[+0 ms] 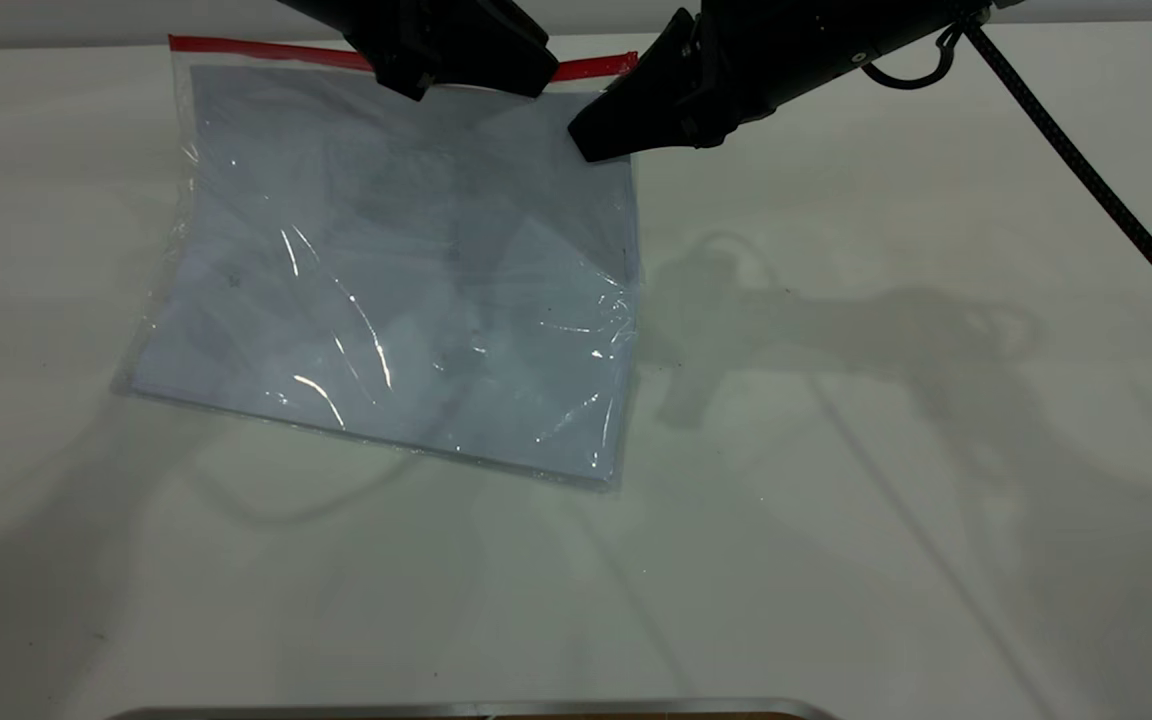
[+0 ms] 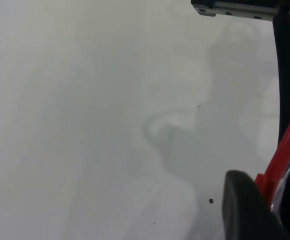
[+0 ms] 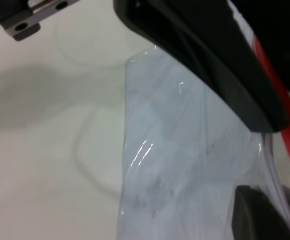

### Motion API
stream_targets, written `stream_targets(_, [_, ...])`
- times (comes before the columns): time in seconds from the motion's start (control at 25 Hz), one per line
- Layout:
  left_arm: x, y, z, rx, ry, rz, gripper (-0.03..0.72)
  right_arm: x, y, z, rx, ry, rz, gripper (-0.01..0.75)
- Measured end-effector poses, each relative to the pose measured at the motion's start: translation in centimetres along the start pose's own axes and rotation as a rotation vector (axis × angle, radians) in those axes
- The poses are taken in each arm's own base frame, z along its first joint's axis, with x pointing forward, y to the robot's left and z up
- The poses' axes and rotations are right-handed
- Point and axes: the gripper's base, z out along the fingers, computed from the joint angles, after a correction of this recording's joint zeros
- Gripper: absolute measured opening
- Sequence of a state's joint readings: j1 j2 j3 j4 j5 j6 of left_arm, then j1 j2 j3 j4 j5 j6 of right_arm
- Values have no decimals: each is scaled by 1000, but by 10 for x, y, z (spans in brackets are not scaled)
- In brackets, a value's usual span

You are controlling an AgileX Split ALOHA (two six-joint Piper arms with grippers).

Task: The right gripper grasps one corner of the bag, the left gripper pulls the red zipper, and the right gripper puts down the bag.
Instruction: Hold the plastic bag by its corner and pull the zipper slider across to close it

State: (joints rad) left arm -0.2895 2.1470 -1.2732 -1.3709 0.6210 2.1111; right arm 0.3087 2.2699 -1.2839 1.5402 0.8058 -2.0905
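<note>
The bag [image 1: 386, 300] leans on the counter [image 1: 886, 450], top edge raised. The left gripper [image 1: 466, 82] is still closing at the zipper [image 1: 236, 48]. The right gripper [image 1: 591, 140] is beside the corner [image 1: 628, 65], grip uncertain. Pulling looks unfinished; putting down remains.

The bag [image 1: 396, 290] is clear, glossy, crinkled plastic over matt white paper, its zipper [image 1: 236, 47] a smooth red plastic strip, on a smooth, faintly sheened white table [image 1: 886, 450], beneath matt black grippers.

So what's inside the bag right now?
Pale paper sheets fill the bag, showing through the clear plastic. Their top edge by the red zipper is partly covered by both arms, so no slider shows.
</note>
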Motion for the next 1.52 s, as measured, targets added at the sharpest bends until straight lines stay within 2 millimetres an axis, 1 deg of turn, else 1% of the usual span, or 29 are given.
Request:
stream_targets(0.12, [-1,1,0,-3,-2,3,113,0,0,0,0,0,0,36])
stream_targets(0.2, [-2,2,0,-10,-2,6,80,0,0,0,2,-3,6,36])
stream_targets(0.6, [-1,9,-1,-70,26,14,8,0,-3,-1,27,-5,73,36])
stream_targets(0.76, [2,15,-2,-122,69,31,7,4,-12,-10,51,-14,118,36])
stream_targets(0.88, [3,15,-2,-126,75,34,7,8,-22,-20,80,-23,154,37])
stream_targets(0.96, [3,15,-2,-126,75,34,7,10,-25,-24,89,-24,162,37])
stream_targets(1.36, [0,16,-3,-125,70,49,18,16,-18,-20,36,65,71,38])
stream_targets(1.48, [-8,16,-9,-138,58,64,50,19,-17,-21,28,102,35,38])
stream_targets(1.52, [-11,16,-11,-142,54,64,71,20,-17,-21,31,113,26,38])
